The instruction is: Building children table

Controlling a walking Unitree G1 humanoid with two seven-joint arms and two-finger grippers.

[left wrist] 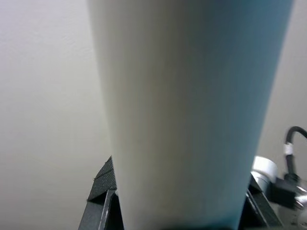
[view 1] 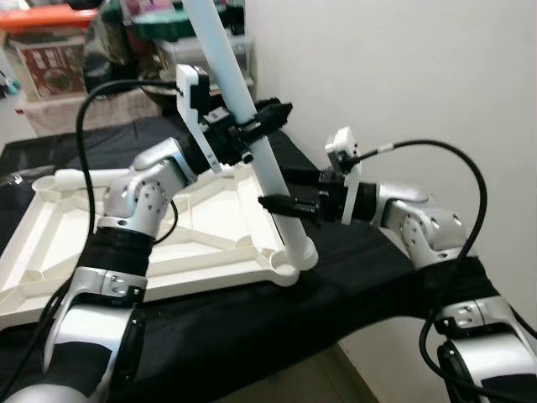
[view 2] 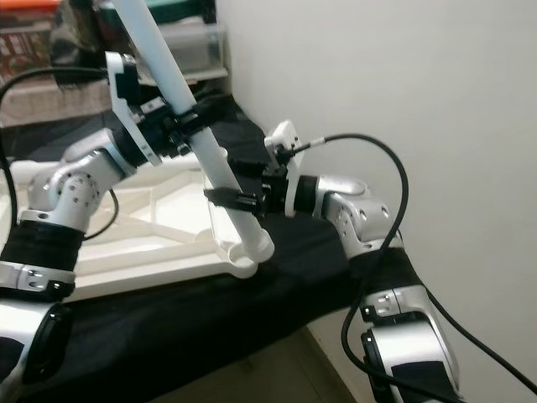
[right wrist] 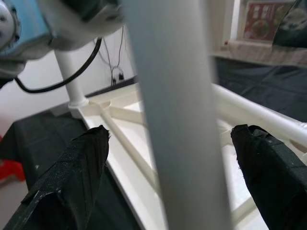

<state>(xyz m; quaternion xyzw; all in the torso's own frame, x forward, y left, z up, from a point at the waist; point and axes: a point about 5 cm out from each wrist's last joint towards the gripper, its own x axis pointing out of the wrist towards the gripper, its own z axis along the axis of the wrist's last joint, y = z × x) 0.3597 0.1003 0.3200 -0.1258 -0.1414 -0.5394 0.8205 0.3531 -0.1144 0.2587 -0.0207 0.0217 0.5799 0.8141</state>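
Table leg (view 1: 252, 134) gripped by left end effector (view 1: 256, 126), bearing no legible writing.

The table leg (view 1: 252, 143) is held tilted above the near right corner socket of the tabletop (view 1: 201, 227), which lies on the cloth (view 1: 277, 319).

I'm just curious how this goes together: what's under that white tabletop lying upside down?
A black cloth lies under the white tabletop, spreading past its edges. Whatever supports the cloth is covered. The tilted white leg, held by the left gripper, is above the tabletop's near corner socket.
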